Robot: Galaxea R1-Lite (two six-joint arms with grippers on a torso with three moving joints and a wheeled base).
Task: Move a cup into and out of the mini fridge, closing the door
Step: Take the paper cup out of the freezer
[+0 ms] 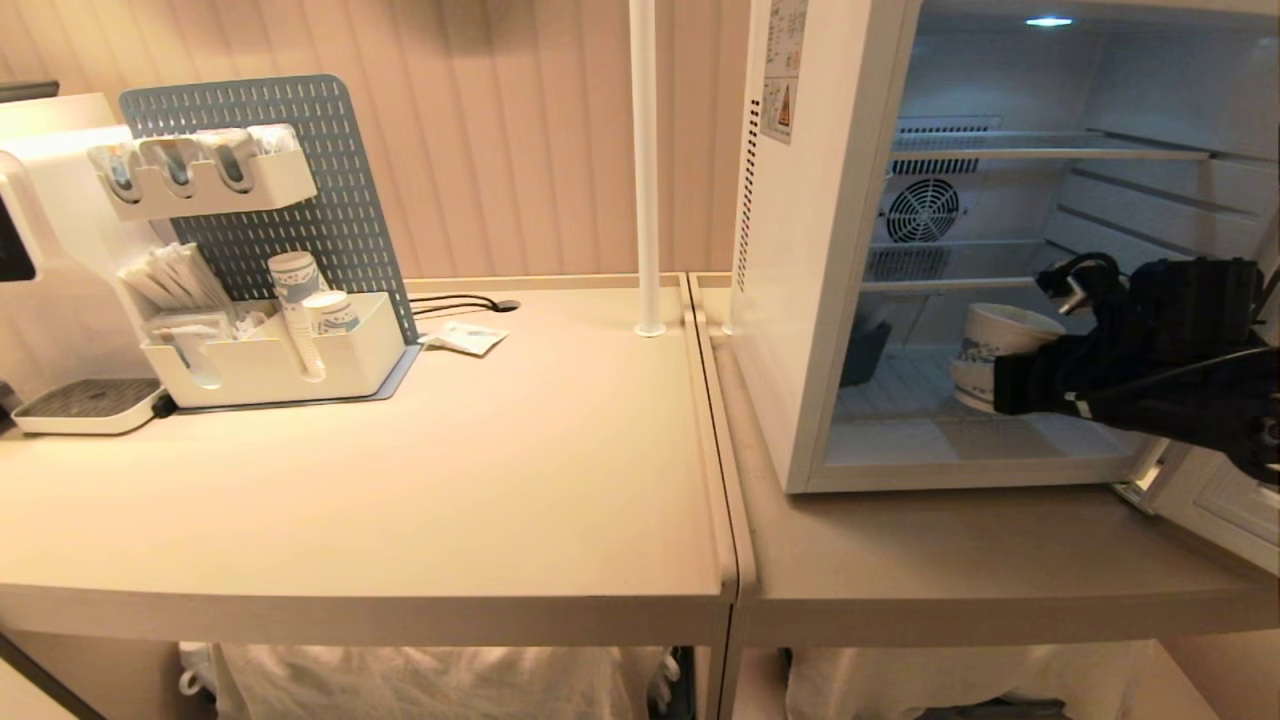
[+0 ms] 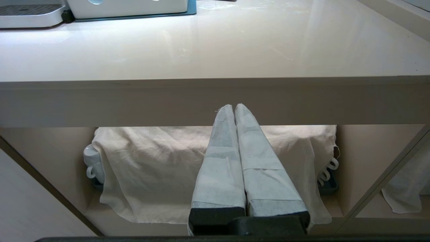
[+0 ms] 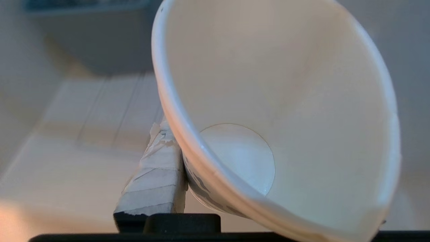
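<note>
At far left on the counter [image 1: 400, 500]: one white drinks machine [image 1: 45, 220] with one drip tray [image 1: 85, 405]. Beside it, one grey-blue pegboard [image 1: 300, 170] carrying one white shelf [image 1: 205, 180] with three round holders, and below that one white organiser caddy [image 1: 280, 360]. In the caddy: one tall nested stack of paper cups [image 1: 297, 300], one shorter patterned cup [image 1: 330, 312] just beside it, plus sachets and stirrers too crowded to count. Further right, one flat sachet [image 1: 463, 338] on the counter, one black cable [image 1: 460, 302] behind it, and one white pole [image 1: 646, 170] standing at the seam between two tabletops.

Below the counter edge, parked: left gripper [image 2: 234, 109], two cloth-wrapped fingers [image 2: 220, 161] pressed together, clenched on nothing, in front of one draped cloth [image 2: 151, 161] with white mugs [image 2: 92, 161] showing at its sides.

On the right tabletop: one mini fridge [image 1: 820, 250], lit inside, with one round rear fan [image 1: 922, 210], two clear shelves [image 1: 1050, 150] and one dark tub [image 1: 865, 352] at the back left of the floor. One door [image 1: 1215, 510] swung open at far right.

Inside the fridge opening, right gripper [image 1: 1010, 385] grasping one cup [image 1: 995, 350] by its side wall, low over the fridge floor, tilted. From the right wrist view, one wrapped finger [image 3: 158, 181] pressed against the cup's [image 3: 285, 101] outer wall; the other finger hidden behind the cup; cup empty.
</note>
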